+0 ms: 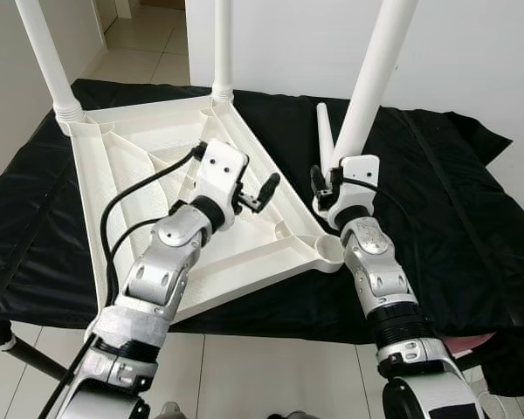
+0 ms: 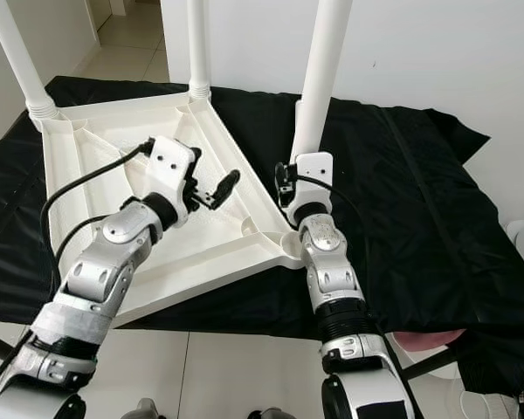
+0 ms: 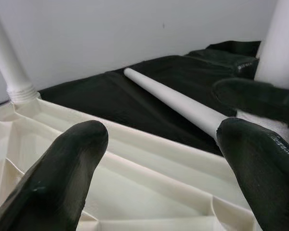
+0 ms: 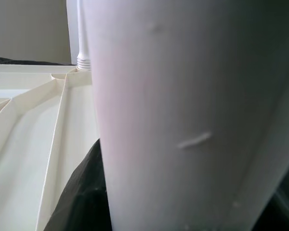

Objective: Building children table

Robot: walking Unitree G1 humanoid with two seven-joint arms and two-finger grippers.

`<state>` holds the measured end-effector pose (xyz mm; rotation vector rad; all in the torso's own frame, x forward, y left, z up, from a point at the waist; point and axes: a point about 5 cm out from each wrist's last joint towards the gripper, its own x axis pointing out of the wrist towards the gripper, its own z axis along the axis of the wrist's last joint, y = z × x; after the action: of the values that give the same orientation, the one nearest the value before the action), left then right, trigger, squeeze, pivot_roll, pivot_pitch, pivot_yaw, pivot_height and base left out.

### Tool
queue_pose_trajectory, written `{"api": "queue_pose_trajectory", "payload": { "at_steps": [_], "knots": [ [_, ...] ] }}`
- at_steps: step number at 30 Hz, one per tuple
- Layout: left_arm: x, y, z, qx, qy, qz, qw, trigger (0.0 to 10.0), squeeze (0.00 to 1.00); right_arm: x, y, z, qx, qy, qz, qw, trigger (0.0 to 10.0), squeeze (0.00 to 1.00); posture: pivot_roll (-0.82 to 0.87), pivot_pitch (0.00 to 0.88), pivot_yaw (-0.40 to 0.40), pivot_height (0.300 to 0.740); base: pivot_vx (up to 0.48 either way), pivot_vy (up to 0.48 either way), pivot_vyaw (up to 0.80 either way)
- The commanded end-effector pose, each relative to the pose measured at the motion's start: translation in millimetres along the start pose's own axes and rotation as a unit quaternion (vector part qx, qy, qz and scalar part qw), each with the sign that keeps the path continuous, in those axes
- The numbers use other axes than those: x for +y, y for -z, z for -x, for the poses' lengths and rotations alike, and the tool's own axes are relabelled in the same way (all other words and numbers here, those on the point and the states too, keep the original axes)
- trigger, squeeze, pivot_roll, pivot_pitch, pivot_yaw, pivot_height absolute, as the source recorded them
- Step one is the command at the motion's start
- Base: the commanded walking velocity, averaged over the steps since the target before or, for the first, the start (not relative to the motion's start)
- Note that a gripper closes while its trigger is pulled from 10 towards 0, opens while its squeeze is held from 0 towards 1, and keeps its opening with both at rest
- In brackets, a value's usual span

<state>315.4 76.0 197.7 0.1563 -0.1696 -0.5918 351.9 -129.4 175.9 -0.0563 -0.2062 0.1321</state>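
- The upturned white plastic tabletop (image 1: pixel 157 201) lay on a black-draped surface (image 1: pixel 454 209), with two white legs standing at its corners.
- The left end effector (image 1: pixel 264 194) hovered over the tabletop, fingers apart, empty.
- The right end effector (image 1: pixel 325 188) seemingly clamped another white tubular leg (image 1: pixel 371 78) by the near corner.
- Beyond that corner lay a loose white leg (image 3: pixel 173 98).

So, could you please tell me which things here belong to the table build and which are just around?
Job:
upturned white tabletop
two fitted legs
leg held by right gripper
loose leg
left gripper

Around:
black cloth
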Motion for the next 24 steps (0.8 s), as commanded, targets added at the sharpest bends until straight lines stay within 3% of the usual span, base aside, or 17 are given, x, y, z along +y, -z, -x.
{"api": "queue_pose_trajectory", "payload": {
  "at_steps": [1, 17, 24],
  "knots": [
    [-13.4, -1.8, 1.9, -0.008, 0.076, -0.001, 0.997, 10.0, 0.0, -2.6, -0.3, 3.2, -0.008, 0.001, 0.001, 1.0, 10.0, 0.0, 0.05, 0.029, -0.067, 0.74, 0.0, 0.0, 0.0],
    [-48.6, 8.1, 17.6, -0.004, 0.188, 0.028, 0.982, 10.0, 0.0, 2.8, 10.3, 18.1, -0.015, -0.018, 0.016, 1.0, 10.0, 0.0, 0.05, 0.009, -0.068, 0.74, 0.0, 0.0, 0.0],
    [-54.5, 13.3, 20.6, 0.006, 0.198, 0.032, 0.98, 10.0, 0.0, 3.6, 15.3, 22.8, -0.005, -0.01, 0.012, 1.0, 10.0, 0.0, 0.05, 0.004, -0.072, 0.74, 0.0, 0.0, 0.0]
  ]
}}
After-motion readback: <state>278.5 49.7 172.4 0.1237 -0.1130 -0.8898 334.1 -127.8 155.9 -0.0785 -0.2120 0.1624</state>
